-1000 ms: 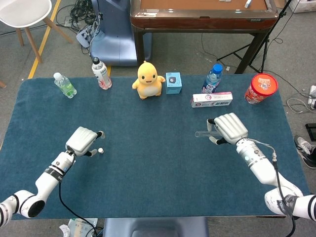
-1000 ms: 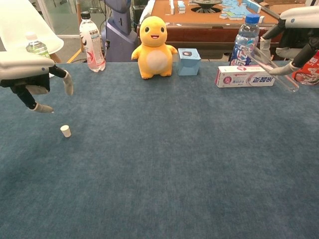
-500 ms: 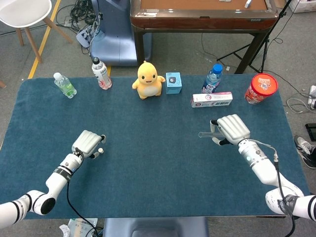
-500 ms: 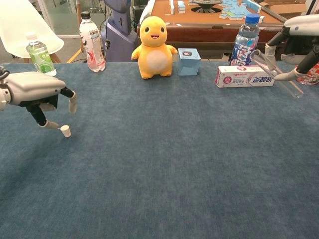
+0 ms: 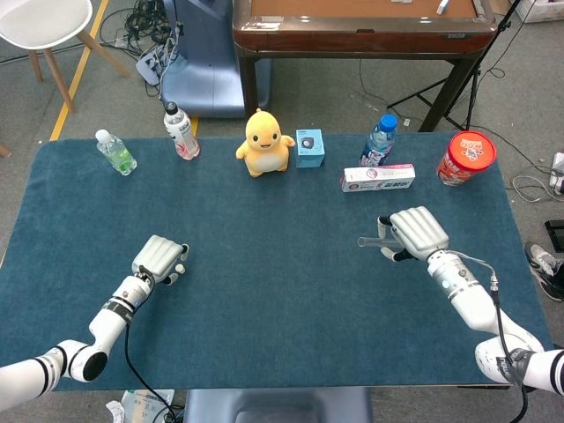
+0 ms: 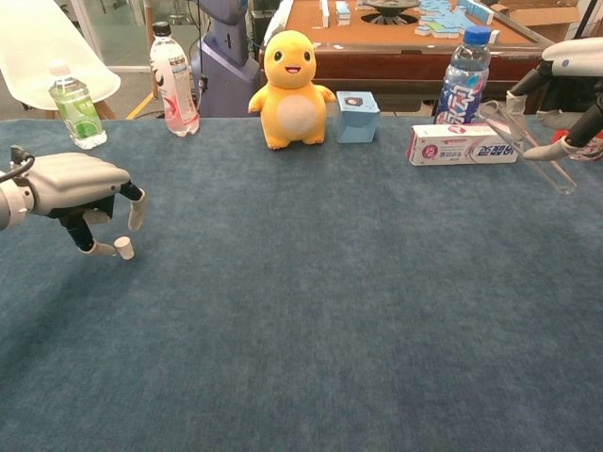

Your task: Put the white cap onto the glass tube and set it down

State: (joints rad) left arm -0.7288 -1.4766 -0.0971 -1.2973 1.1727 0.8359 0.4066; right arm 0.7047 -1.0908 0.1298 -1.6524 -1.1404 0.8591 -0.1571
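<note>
The small white cap (image 6: 123, 248) stands upright on the blue table cloth (image 6: 311, 282) at the left. My left hand (image 6: 80, 188) hovers low right over it, fingers spread; one fingertip (image 6: 97, 249) is just beside the cap and another finger hangs above it, neither clearly gripping. From the head view the cap shows between my left hand's fingertips. My right hand (image 5: 414, 231) holds the clear glass tube (image 5: 366, 241) at the right, with its open end pointing left. In the chest view the tube (image 6: 532, 146) slants down from my right hand (image 6: 575, 71), above the table.
Along the far edge stand a green bottle (image 5: 115, 152), a pink bottle (image 5: 181, 130), a yellow plush (image 5: 264, 143), a blue box (image 5: 309, 147), a blue-capped bottle (image 5: 380, 139), a toothpaste box (image 5: 378, 177) and a red cup (image 5: 466, 157).
My left hand has come almost straight down until its fingers straddle the cap, which has not moved. The right hand with the tube has drifted slightly to the right.
</note>
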